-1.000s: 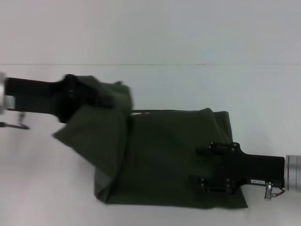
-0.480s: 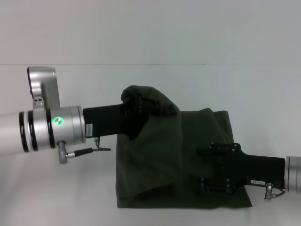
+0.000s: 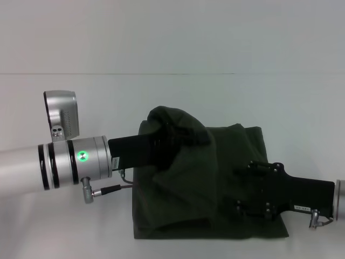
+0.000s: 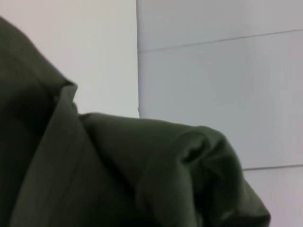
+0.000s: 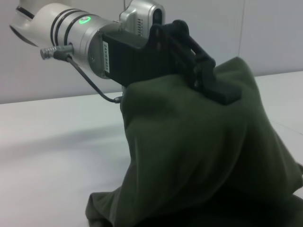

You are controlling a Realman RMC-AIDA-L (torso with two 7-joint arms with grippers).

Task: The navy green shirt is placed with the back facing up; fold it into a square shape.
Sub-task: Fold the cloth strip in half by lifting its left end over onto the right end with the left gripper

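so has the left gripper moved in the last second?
Yes. The left gripper, carrying a fold of the navy green shirt, went rightward from the shirt's left edge toward the right gripper.

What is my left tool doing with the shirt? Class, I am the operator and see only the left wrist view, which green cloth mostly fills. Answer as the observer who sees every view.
Observer: In the right wrist view, the left tool is shut on a fold of the navy green shirt, raised above the table.
Operator: Where is that fold relative to the rest?
Observer: In the head view it hangs over the shirt's left half, with cloth draping down from the tool.
Operator: And the right tool?
Observer: The right tool is open, low over the shirt's right part. I cannot tell whether it presses on the cloth.
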